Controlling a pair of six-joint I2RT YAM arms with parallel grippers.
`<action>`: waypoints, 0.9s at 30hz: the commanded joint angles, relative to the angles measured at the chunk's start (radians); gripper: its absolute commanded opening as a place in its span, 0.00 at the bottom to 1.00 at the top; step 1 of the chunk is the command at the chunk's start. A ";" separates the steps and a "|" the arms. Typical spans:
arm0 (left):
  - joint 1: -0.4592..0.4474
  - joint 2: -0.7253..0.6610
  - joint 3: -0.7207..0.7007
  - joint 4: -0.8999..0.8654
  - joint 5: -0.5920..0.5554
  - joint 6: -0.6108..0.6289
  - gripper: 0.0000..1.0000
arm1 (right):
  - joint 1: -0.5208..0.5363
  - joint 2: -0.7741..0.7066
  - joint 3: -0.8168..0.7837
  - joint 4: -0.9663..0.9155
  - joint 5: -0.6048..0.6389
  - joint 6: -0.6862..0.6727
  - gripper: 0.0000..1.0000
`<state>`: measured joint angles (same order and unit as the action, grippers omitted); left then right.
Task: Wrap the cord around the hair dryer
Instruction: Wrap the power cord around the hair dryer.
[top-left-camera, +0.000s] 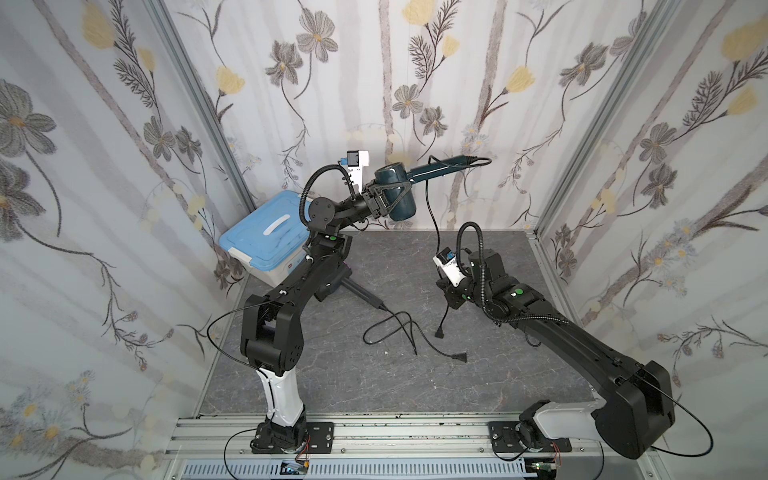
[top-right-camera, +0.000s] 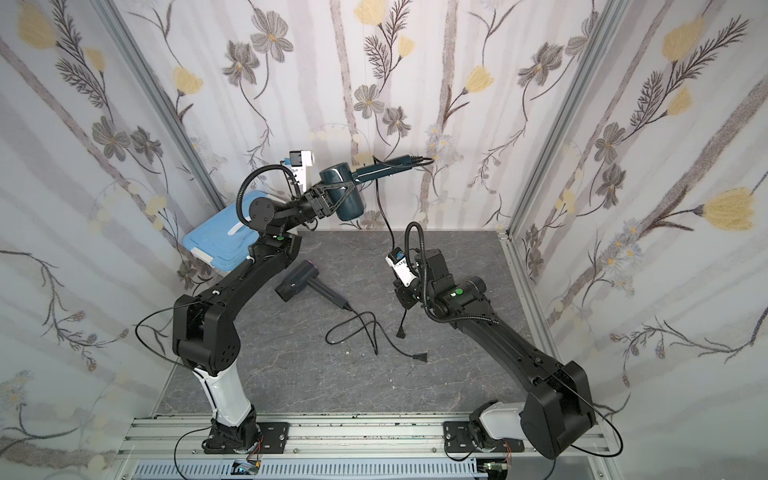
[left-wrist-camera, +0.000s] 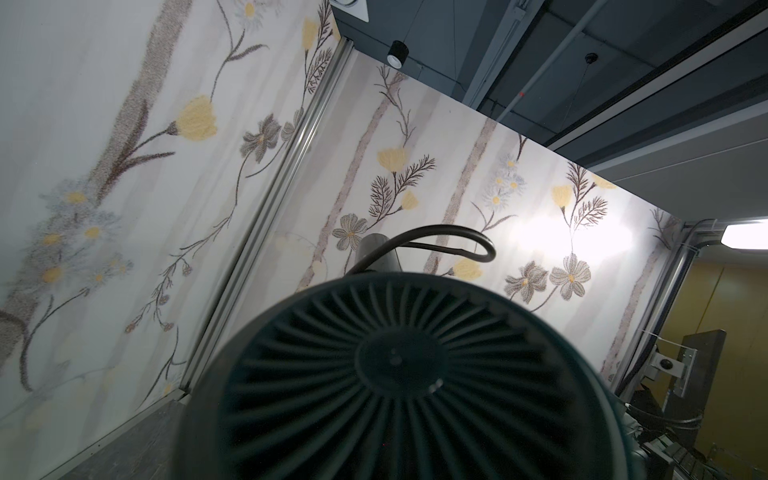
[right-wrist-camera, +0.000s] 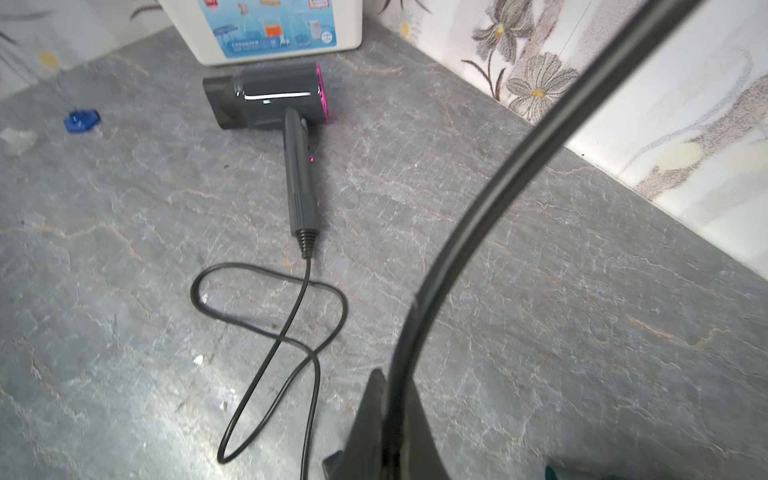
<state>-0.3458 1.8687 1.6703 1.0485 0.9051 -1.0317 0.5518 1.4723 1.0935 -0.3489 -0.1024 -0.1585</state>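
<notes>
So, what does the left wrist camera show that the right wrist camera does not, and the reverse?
Only left wrist: the teal hair dryer, its rear grille filling the view. Only right wrist: a grey hair dryer lying on the table, its loose cord, a white storage box. Both: the teal dryer's black cord and the floral wall.
</notes>
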 joint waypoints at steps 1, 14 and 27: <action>0.013 0.009 0.025 -0.066 -0.038 0.085 0.00 | 0.078 -0.053 0.032 -0.154 0.226 -0.023 0.00; 0.014 0.075 0.106 -0.470 -0.032 0.427 0.00 | 0.421 -0.126 0.332 -0.510 0.600 -0.007 0.00; -0.071 -0.082 -0.137 -0.789 0.111 0.749 0.00 | 0.317 -0.036 0.718 -0.430 0.816 -0.331 0.00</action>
<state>-0.3950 1.8385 1.5658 0.3115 0.9409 -0.4171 0.8970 1.4162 1.7615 -0.8577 0.6643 -0.3706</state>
